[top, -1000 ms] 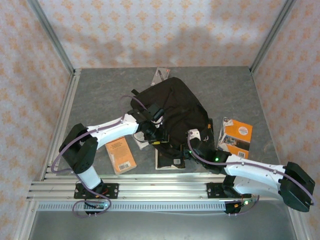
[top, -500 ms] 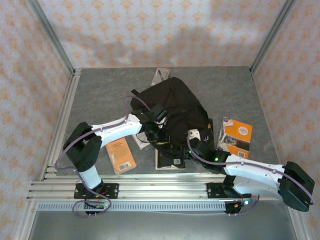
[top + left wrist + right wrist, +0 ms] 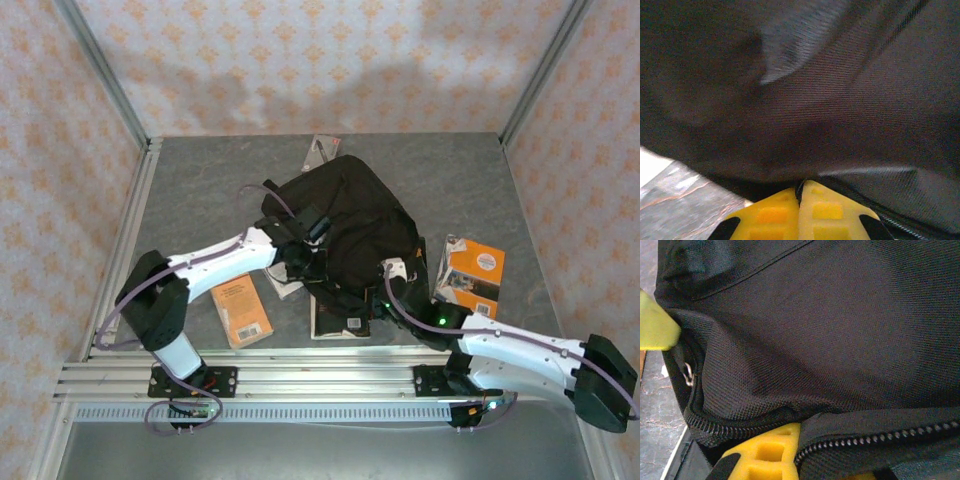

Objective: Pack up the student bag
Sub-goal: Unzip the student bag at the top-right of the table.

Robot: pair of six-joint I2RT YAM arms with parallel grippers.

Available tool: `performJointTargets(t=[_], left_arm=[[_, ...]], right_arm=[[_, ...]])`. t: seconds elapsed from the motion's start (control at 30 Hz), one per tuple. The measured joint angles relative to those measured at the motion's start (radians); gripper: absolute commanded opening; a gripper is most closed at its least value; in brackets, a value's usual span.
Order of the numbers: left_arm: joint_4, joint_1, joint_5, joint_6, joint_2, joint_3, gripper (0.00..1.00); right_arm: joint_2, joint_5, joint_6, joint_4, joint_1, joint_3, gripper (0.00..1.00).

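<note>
Top external view: we see the bag [image 3: 355, 210] lying on the table [image 3: 200, 180], with both claws at it. The left claw [image 3: 305, 262] is at the bag's left side and touches the fabric. The right claw [image 3: 392, 272] is at its near right edge.

In the left wrist view the yellow fingers [image 3: 770, 215] are pressed together with no gap, so this claw is closed. The black fabric hangs just in front of the tips, and we cannot tell if a fold is caught between them.

In the right wrist view the right claw is closed on the bag's edge, and the zip [image 3: 880, 437] runs across one yellow finger.

An orange book [image 3: 240, 310] lies to the left of the left claw, nearer to the arm bases and apart from it. A second orange book [image 3: 472, 275] lies to the right of the right claw, near it.
</note>
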Motion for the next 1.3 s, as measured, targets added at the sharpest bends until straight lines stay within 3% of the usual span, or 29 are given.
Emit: performJointTargets(t=[0.17,0.53,0.93,1.13,1.3], left_arm=[[-0.04,0.063,-0.049,0.016,-0.084,0.0,0.0],[-0.114,0.204,-0.11,0.097,-0.087,0.008,0.0],[-0.225,0.235,-0.146,0.189,-0.079,0.249,0.0],[-0.287,0.236,-0.183,0.24,-0.125,0.266,0.0],[-0.311,0.238,-0.23,0.254,-0.175,0.266,0.0]], right_arm=[[-0.023,0.017,0.011,-0.029,0.0,-0.003,0.0],[-0.026,0.032,0.023,-0.034,0.005,-0.002,0.0],[-0.023,-0.076,-0.09,-0.076,0.005,0.19,0.01],[0.006,-0.105,-0.134,-0.047,0.005,0.196,0.0],[0.127,-0.059,-0.152,-0.043,0.005,0.244,0.0]])
